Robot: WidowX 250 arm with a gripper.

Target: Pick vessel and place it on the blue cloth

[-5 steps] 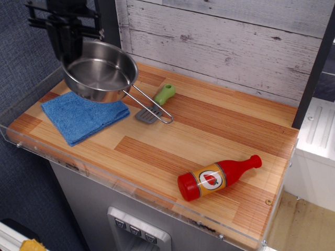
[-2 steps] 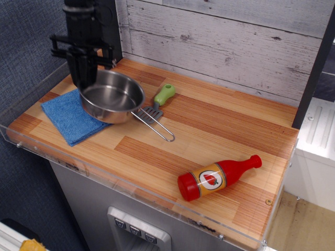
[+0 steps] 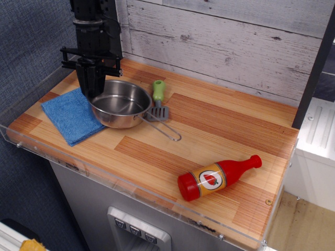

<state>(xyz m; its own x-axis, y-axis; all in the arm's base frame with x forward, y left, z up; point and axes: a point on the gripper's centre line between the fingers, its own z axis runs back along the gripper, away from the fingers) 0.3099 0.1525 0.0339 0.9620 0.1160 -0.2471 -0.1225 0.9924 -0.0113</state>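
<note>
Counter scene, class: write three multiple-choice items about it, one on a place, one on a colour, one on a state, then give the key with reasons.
1. Where is the red sauce bottle?
A. front right of the counter
B. on the blue cloth
C. inside the vessel

2. What colour is the spatula handle?
A. red
B. green
C. black

3. How does the bottle sit?
A. upright
B. hanging
C. lying on its side

Key: 1 A, it lies far from the blue cloth and the vessel; 2 B, the handle is plainly green; 3 C, its length rests along the wood.
</note>
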